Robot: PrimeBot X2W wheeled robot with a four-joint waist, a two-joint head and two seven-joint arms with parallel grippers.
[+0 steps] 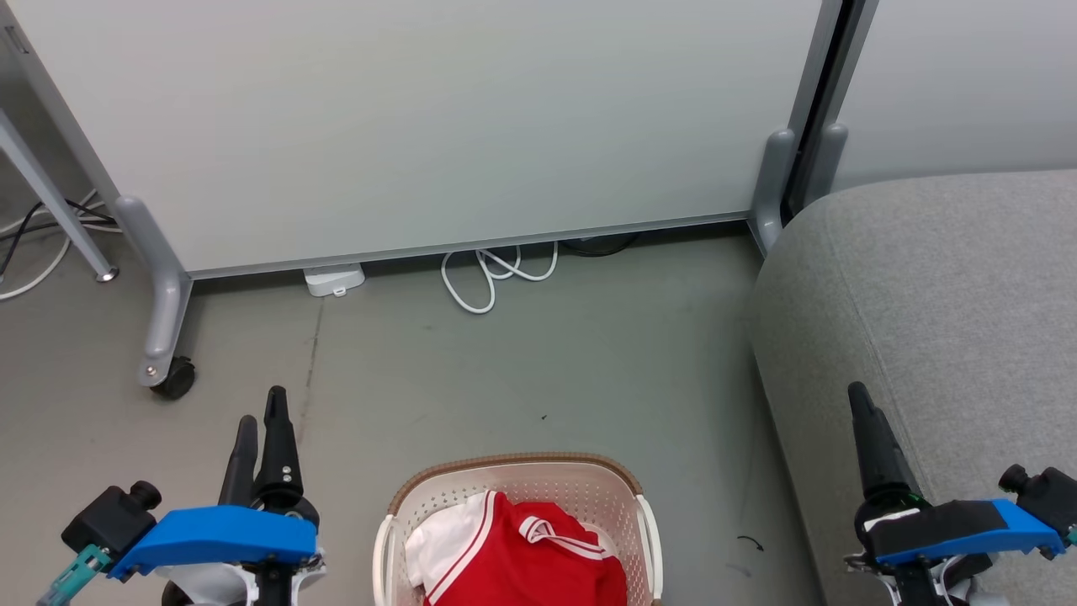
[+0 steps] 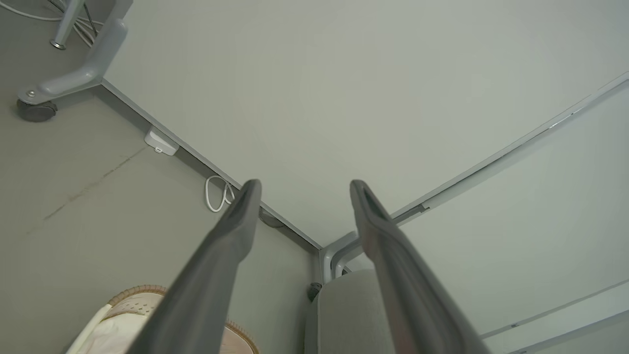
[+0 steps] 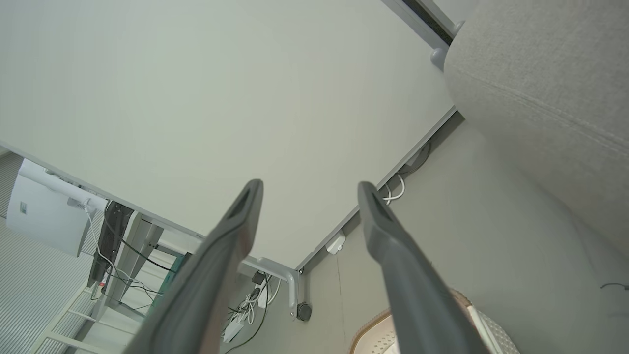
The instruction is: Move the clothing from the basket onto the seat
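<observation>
The cream basket (image 1: 515, 473) with a brown rim stands on the floor at the bottom middle of the head view, and red clothing (image 1: 538, 560) with white stripes and a white panel lies bunched inside it. The grey seat (image 1: 942, 320) fills the right side. My left gripper (image 1: 259, 414) hovers left of the basket, open and empty. Over the seat's front edge my right gripper (image 1: 859, 396) points up, also open and empty. The left wrist view looks past open fingers (image 2: 231, 231) to the basket rim (image 2: 137, 291) and seat (image 2: 344, 314). The right wrist view shows the seat (image 3: 540, 98) and a basket corner (image 3: 378, 327).
A pale partition panel (image 1: 421, 126) on grey feet with a castor (image 1: 177, 377) stands behind the basket. White cables (image 1: 492, 273) and a small white box (image 1: 334, 279) lie at its base. Bare grey floor (image 1: 547, 370) separates the basket from the panel.
</observation>
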